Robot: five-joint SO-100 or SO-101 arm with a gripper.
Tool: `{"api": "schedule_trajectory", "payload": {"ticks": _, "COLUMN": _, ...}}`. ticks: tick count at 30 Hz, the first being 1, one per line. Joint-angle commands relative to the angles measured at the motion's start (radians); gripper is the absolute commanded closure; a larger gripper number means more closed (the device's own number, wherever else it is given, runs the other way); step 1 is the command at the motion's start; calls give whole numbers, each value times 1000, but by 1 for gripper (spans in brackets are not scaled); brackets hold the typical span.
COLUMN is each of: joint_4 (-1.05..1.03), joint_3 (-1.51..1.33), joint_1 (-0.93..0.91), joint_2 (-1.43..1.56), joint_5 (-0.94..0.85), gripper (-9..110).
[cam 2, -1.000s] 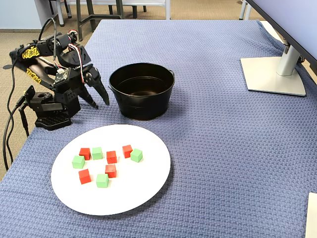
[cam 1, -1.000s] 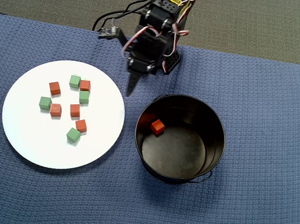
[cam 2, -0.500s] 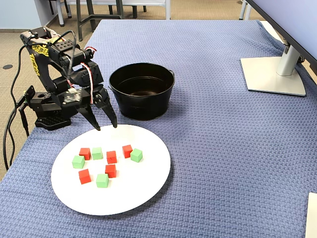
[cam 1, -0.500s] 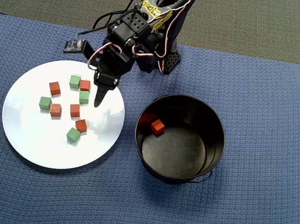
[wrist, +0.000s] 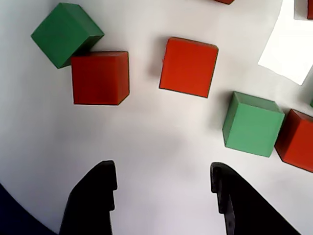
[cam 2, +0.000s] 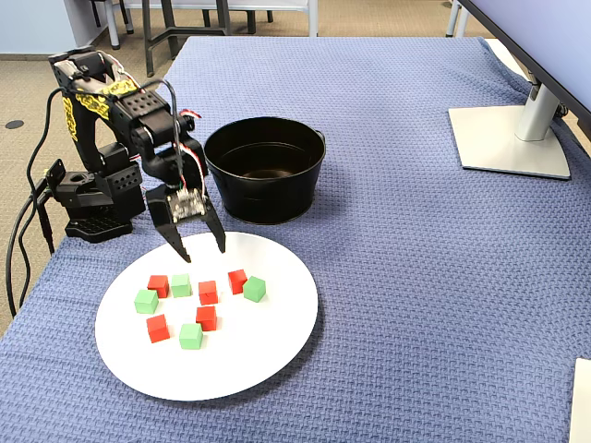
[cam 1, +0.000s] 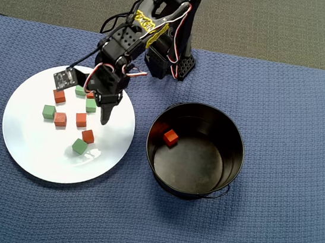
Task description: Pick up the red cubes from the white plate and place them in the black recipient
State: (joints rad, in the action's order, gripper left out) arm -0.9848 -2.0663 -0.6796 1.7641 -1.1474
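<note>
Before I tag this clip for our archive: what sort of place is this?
Probably an office or lab desk. A blue cloth covers the table, a monitor stand sits at its right edge in the fixed view, and chair or table legs stand on the carpeted floor behind the robot arm.

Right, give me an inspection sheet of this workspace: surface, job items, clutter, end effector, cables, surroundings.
Surface: blue woven tablecloth, flat, nothing spilled.
Job items: white plate carries red cubes mixed with green cubes; black bucket sits to the plate's right in the overhead view, one red cube inside.
Clutter: nothing seen besides the green cubes.
End effector: the end effector is open and empty, over the plate's near-arm edge, touching no cube.
Cables: black cables hang off the table edge beside the arm base.
Surroundings: monitor stand at far right of the fixed view; floor and chair legs beyond.
</note>
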Motion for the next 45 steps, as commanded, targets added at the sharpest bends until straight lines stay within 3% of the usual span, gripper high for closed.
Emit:
{"api": "schedule_trajectory", "payload": {"ticks": 1, "joint_4": 49, "joint_3": 87, "joint_1": -29, "joint_2": -54, "joint_5": -3, "gripper": 84}}
{"api": "schedule_trajectory", "payload": {"ticks": 13, "joint_4": 61, "joint_3": 184, "joint_1": -38, "joint_2": -158, "joint_5": 170, "gripper": 85}}
{"api": "schedule_trajectory", "payload": {"ticks": 28, "joint_4": 38, "joint_3": 236, "joint_1": -60, "joint_2": -235, "joint_5": 192, "gripper": 86}}
{"api": "schedule_trajectory", "payload": {"ticks": 45, "joint_4": 84, "joint_3": 21, "joint_1": -12, "joint_2": -2, "joint_5": 184, "gripper": 85}}
